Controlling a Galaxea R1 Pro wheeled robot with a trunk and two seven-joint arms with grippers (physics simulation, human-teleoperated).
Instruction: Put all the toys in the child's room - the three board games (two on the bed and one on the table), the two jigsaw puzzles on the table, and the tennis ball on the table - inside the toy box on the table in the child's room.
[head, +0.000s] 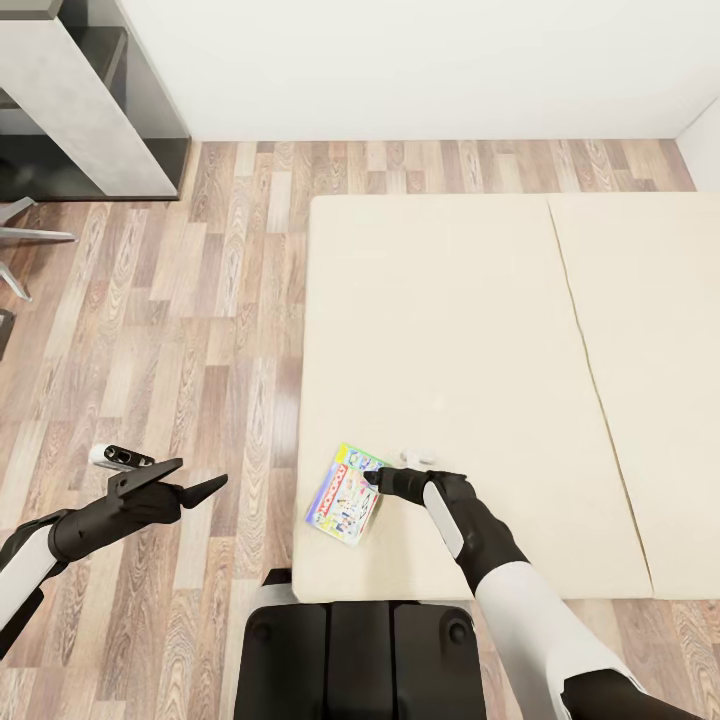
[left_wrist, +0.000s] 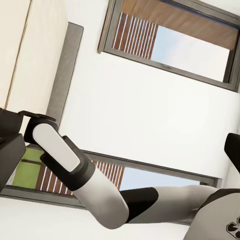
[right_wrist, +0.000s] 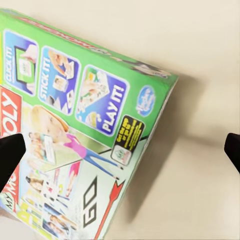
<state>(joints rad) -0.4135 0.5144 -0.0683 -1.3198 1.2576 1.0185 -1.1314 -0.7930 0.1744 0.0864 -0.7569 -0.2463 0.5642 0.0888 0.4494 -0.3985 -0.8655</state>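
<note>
While the right tool (head: 385, 478) hangs wide over the Monopoly box (head: 344, 496), touching nothing that I can make out, that box lies flat near the bed's (head: 470, 330) front corner, just beside the fingertips. Its jaws straddle the box edge in the right wrist view. Out over the floor (head: 180, 330), the left tool (head: 190, 480) is spread and empty. Judging by this, the game is not yet lifted; carrying and boxing remain.
</note>
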